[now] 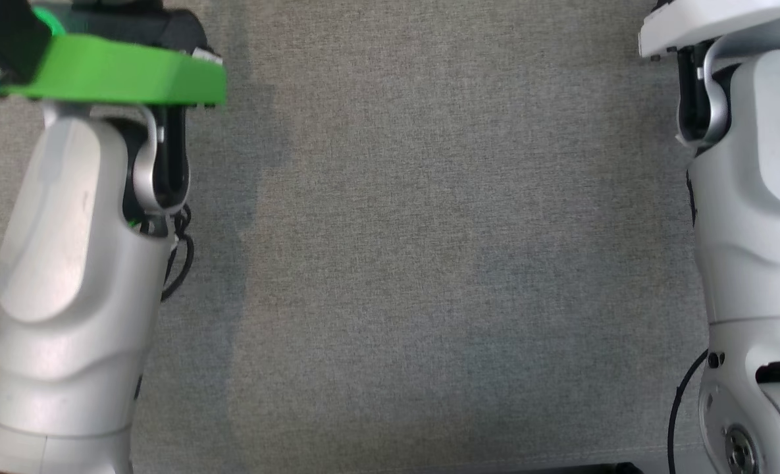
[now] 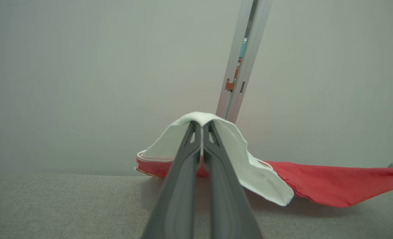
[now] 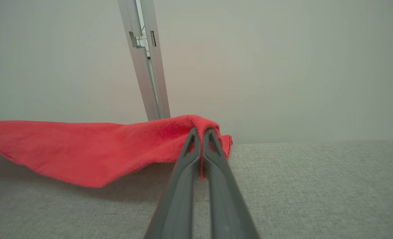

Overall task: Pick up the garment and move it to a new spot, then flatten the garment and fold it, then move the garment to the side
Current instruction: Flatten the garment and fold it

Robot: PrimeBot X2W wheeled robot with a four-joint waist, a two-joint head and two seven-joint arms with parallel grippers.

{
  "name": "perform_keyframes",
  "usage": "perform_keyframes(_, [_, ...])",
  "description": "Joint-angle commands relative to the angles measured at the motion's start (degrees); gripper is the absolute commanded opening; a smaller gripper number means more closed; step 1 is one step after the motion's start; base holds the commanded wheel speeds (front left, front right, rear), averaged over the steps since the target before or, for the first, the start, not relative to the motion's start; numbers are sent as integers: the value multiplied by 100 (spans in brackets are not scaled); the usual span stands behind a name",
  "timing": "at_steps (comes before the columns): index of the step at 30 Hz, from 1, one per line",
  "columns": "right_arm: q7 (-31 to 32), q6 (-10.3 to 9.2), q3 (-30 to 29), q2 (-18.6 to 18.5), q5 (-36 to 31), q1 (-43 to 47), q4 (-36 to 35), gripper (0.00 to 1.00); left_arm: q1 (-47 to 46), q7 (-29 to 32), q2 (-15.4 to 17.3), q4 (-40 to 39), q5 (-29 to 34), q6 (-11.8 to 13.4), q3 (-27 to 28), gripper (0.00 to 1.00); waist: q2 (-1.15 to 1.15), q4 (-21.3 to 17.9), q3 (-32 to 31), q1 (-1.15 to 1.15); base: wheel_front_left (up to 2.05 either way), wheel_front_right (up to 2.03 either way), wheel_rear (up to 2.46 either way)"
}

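Note:
The garment (image 2: 329, 186) is red cloth with a white part (image 2: 239, 156) edged in red trim. It hangs stretched just above the grey table between both grippers. In the left wrist view my left gripper (image 2: 202, 124) is shut on the white part, which drapes over its fingertips. In the right wrist view my right gripper (image 3: 201, 131) is shut on a red edge of the garment (image 3: 93, 149), and the cloth sags away to the left. In the head view both pale forearms (image 1: 74, 263) stand at the sides, with the right one (image 1: 752, 217) opposite.
Grey fabric covers the table (image 1: 416, 263). A pale wall with an upright aluminium post (image 2: 242, 59) stands behind the table's far edge. A green plate (image 1: 120, 76) sits on the left wrist.

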Motion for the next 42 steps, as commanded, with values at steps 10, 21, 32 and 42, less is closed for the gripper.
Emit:
perform_keyframes(10, [-24,-7,430,65,695,1497,-793,0,2474,-29,-278,-1529,339,-152,746,0,0,-270,-1195,-1,0,0,0])
perform_keyframes(21, [-24,-7,510,73,1158,3372,-1630,0,4623,103,-466,-2459,370,-48,597,0,0,-73,-2391,-1,0,0,0])
perform_keyframes(32, [-21,-6,318,74,1444,5134,-2580,0,6019,827,-193,-3460,550,336,337,0,0,65,-2939,-1,0,0,0])
perform_keyframes(42, [-21,-7,439,74,1409,5322,-2187,0,6034,947,-236,-2937,380,303,240,0,0,-26,-2755,-1,0,0,0])
